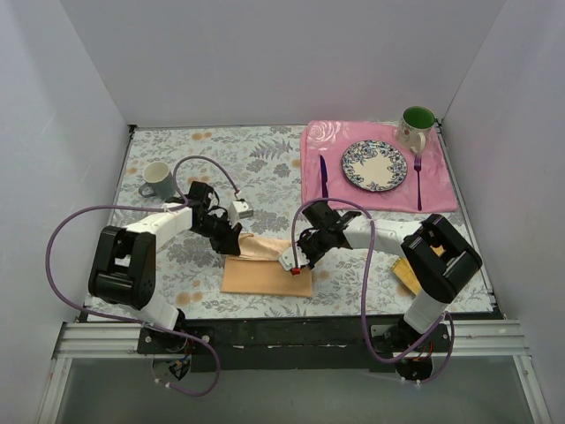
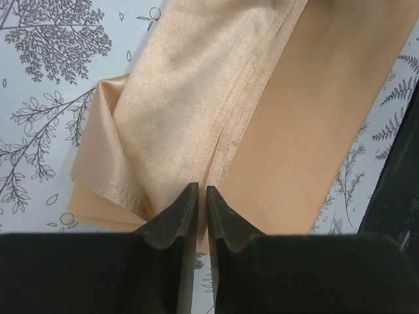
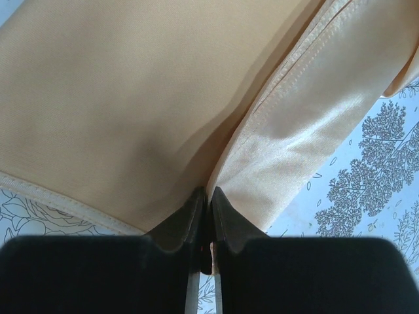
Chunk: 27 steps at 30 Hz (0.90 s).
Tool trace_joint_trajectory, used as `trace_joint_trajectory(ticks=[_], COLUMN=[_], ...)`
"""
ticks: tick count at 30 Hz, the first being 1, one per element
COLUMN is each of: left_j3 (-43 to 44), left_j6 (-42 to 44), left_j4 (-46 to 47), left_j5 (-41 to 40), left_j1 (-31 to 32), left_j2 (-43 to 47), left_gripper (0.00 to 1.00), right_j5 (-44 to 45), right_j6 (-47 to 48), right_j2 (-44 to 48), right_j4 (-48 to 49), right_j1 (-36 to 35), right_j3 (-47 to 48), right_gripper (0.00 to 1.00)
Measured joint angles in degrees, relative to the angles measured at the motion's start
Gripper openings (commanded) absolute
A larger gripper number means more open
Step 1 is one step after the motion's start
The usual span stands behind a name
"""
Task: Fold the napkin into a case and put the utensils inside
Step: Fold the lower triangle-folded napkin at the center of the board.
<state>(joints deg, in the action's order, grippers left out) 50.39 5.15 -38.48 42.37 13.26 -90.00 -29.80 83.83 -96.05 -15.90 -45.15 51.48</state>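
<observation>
Napkin is lying part-folded on the surface, near edge, between the two arms: flat bottom layer, with a looser satin flap bunching up along its far-left side.

Left claw is sitting at the stitched hem where the flap meets the flat layer. Jaws are pressed nearly together, only a sliver of gap, and look to be nipping that hem.

Right claw is pressed together on a fold of the same cloth, at the opposite end from the left one.

Knife and fork are lying on the pink placemat, either side of the plate, well apart from the napkin. Not yet touched.

Handling, my read:
- Cloth is looking thin, limp and slick, so it's going to sag and slide rather than hold a crease.
- The hem is the best grab point, since the doubled stitched edge is giving the jaws something to bite.
- Pinching mid-panel is risking picking up one layer only, or dragging both.
- Both ends are needing even tension, or the flap is going to skew.
</observation>
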Motion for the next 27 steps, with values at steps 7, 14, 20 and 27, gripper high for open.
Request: trace_joint_trajectory(ticks=[7, 14, 20, 27], left_j3=[-3.80, -6.84, -8.46, -9.09], left_j6=[-0.52, -1.92, -2.89, -4.22], left_j4=[2.29, 5.73, 8.50, 10.47], left_j5=[-1.95, -2.86, -2.69, -2.03], left_j1=[2.27, 4.33, 4.37, 4.37], left_j2=[0.96, 1.90, 2.73, 2.78], left_gripper=[0.07, 0.05, 0.04, 0.03], right_j5=[0.63, -0.81, -5.84, -8.57], right_j6=[-3.30, -7.28, -16.98, -27.89], right_j2=[0.00, 0.46, 0.74, -4.35], right_j4=[-1.55, -7.08, -12.07, -12.11], right_j1=[0.00, 0.02, 0.90, 2.29], right_j3=[2.05, 5.51, 12.46, 16.94], right_gripper=[0.51, 0.61, 0.56, 0.41])
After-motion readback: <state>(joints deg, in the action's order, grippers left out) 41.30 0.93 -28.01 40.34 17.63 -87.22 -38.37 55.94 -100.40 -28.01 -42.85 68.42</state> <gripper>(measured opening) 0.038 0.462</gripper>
